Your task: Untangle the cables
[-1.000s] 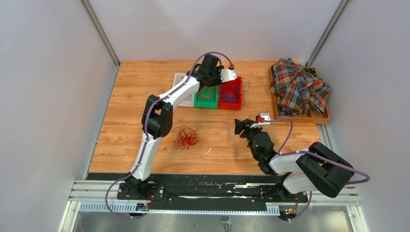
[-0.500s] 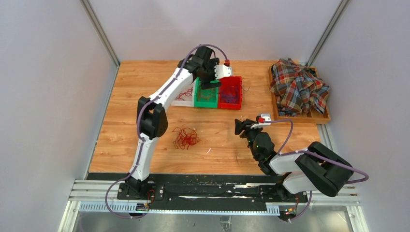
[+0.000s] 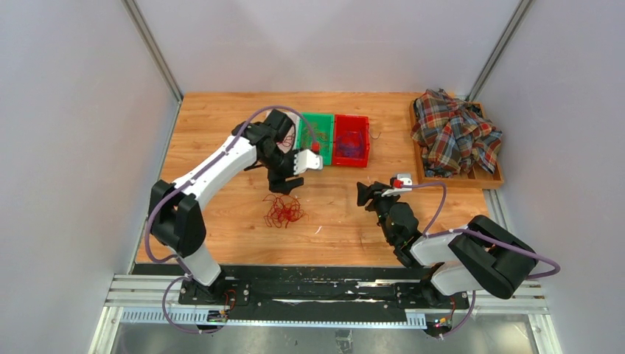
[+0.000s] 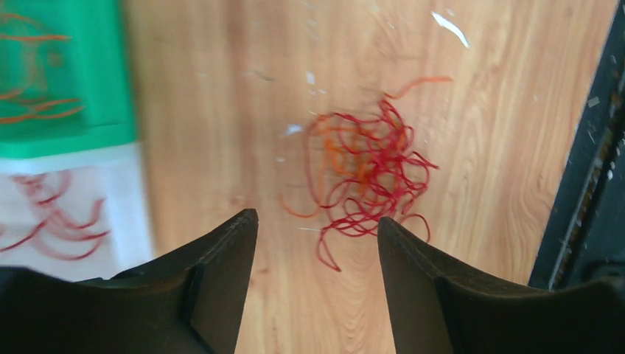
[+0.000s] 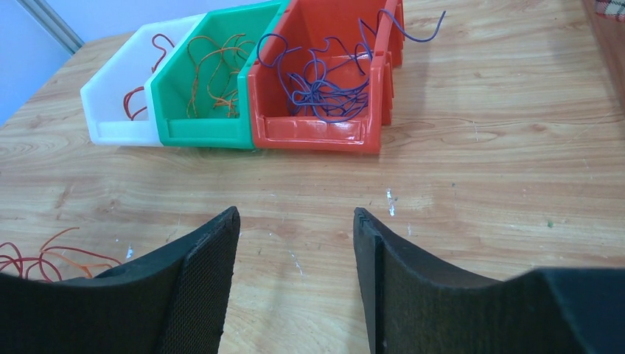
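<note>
A tangled bunch of red and orange cables (image 3: pixel 283 210) lies on the wooden table; it also shows in the left wrist view (image 4: pixel 368 169) and at the left edge of the right wrist view (image 5: pixel 44 258). My left gripper (image 3: pixel 284 182) is open and empty, just above and behind the bunch (image 4: pixel 317 221). My right gripper (image 3: pixel 362 194) is open and empty (image 5: pixel 295 217), low over bare table to the right of the bunch. Sorted cables lie in three bins: red in the white bin (image 5: pixel 121 103), orange in the green bin (image 5: pixel 203 92), purple in the red bin (image 5: pixel 324 81).
The three bins stand side by side at the back middle (image 3: pixel 335 140). A wooden tray (image 3: pixel 490 179) with a plaid shirt (image 3: pixel 453 133) sits at the back right. The black rail (image 3: pixel 317 284) runs along the near edge.
My left arm has swung from over the bins back toward the cable bunch. The right arm has not moved.
</note>
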Robot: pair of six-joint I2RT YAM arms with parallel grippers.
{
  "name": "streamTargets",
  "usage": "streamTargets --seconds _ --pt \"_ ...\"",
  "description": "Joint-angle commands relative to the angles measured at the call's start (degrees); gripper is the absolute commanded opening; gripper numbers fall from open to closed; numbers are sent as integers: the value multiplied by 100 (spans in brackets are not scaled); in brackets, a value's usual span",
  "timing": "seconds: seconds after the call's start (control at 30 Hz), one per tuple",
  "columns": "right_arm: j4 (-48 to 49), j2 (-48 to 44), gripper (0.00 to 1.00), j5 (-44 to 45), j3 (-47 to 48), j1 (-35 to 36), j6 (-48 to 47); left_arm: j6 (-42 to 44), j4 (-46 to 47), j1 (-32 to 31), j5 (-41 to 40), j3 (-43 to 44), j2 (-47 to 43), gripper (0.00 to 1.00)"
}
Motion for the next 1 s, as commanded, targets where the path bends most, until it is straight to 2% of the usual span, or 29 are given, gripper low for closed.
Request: streamTargets --seconds 0.0,0.07,0.13,0.27,0.6,0.97 --pt "241 14 58 1 -49 -58 -92 468 -193 21 480 -345 329 58" --pt "234 19 57 -16 -43 -57 -94 627 -191 25 647 -227 609 49" --pt "230 25 57 -20 -36 -56 -91 655 -191 18 827 -35 874 46" --pt "221 41 56 -14 -25 -57 -91 873 -197 -76 828 133 1170 46" --pt "231 75 56 66 -16 -59 -57 1650 -191 -195 -78 -70 1388 45" --pt "239 40 57 171 -52 -56 -20 1527 -119 -206 -164 111 1745 33"
